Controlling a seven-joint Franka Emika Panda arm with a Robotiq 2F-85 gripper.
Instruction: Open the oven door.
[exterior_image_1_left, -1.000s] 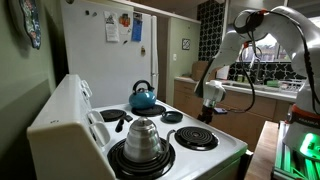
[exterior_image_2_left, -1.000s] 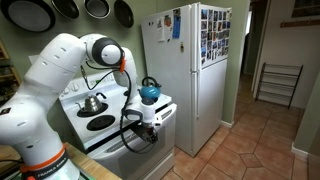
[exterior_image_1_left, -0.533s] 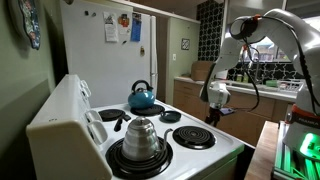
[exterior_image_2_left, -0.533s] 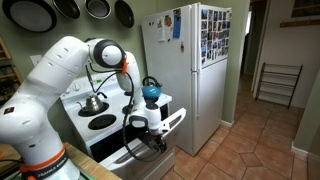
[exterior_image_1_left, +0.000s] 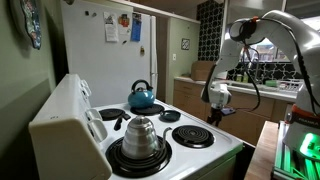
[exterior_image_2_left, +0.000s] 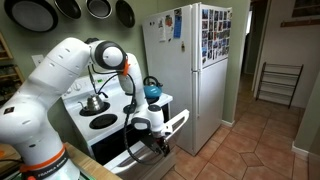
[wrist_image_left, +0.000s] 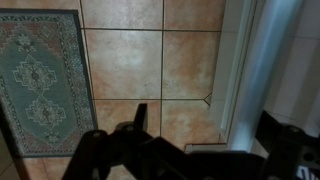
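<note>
The white range (exterior_image_2_left: 100, 122) stands beside the fridge. Its oven door (exterior_image_2_left: 174, 123) hangs partly open, tilted out and down from the range front. My gripper (exterior_image_2_left: 150, 127) is at the door's top edge. In an exterior view my gripper (exterior_image_1_left: 215, 97) hangs past the front edge of the stovetop, where the door is hidden. In the wrist view my gripper (wrist_image_left: 215, 150) points down at the tiled floor with its fingers wide apart. A dark bar lies between them. A white panel (wrist_image_left: 265, 70) runs along the right.
A blue kettle (exterior_image_1_left: 142, 97) and a steel pot (exterior_image_1_left: 142, 136) sit on the coil burners. The tall white fridge (exterior_image_2_left: 195, 70) stands close beside the range. A patterned rug (wrist_image_left: 45, 80) lies on the tiles. Wooden cabinets (exterior_image_1_left: 190, 100) stand behind my arm.
The oven door has swung further out and down over the last second. My gripper has moved out and down with it. Little changed in the last half second.
</note>
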